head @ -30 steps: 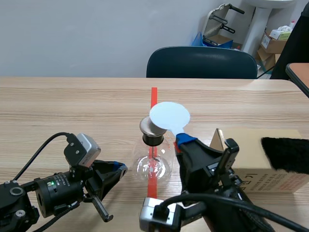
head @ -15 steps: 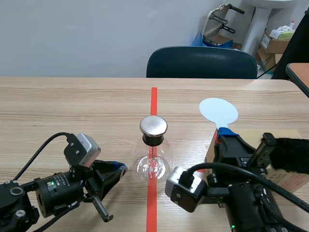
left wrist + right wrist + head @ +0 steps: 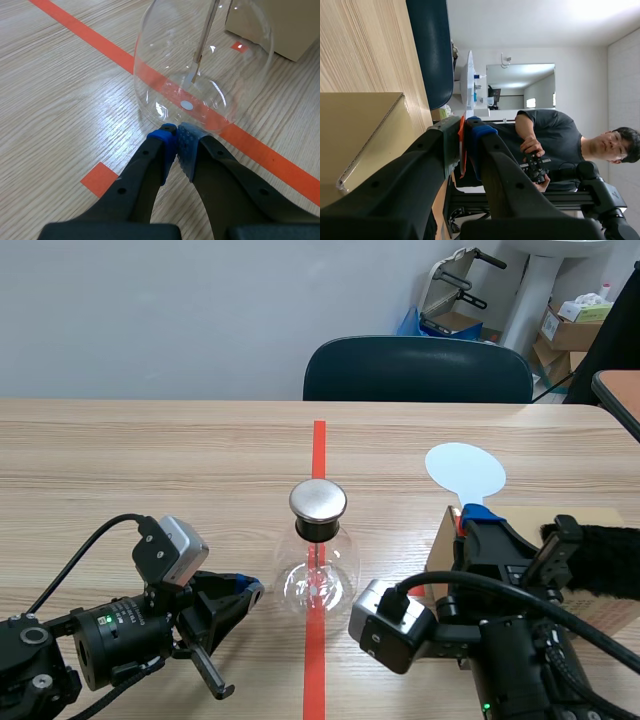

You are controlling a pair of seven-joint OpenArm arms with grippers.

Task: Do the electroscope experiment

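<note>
While the electroscope [image 3: 318, 560] stands on the red tape line [image 3: 319, 445] at mid-table, its glass flask upright and its metal cap [image 3: 318, 501] bare, we hold the paddle [image 3: 465, 472] off to the right, well apart from that cap. Our right gripper [image 3: 478, 525] pinches the paddle by its orange stem, the pale disc raised above the fingers and over the near corner of the cardboard box [image 3: 441, 540]. A strip of black fur [image 3: 598, 558] lies on the box just beside that gripper. Our left gripper [image 3: 176, 142] rests low on the table with its fingers pressed together on nothing, tips just beside the flask's base; we cannot tell whether they touch the glass.

We judge that we have already brought the disc to the cap and just drawn it away to the right, with the disc now near the fur and not at the cap. Next we need to hold the disc still, away from the cap.
</note>
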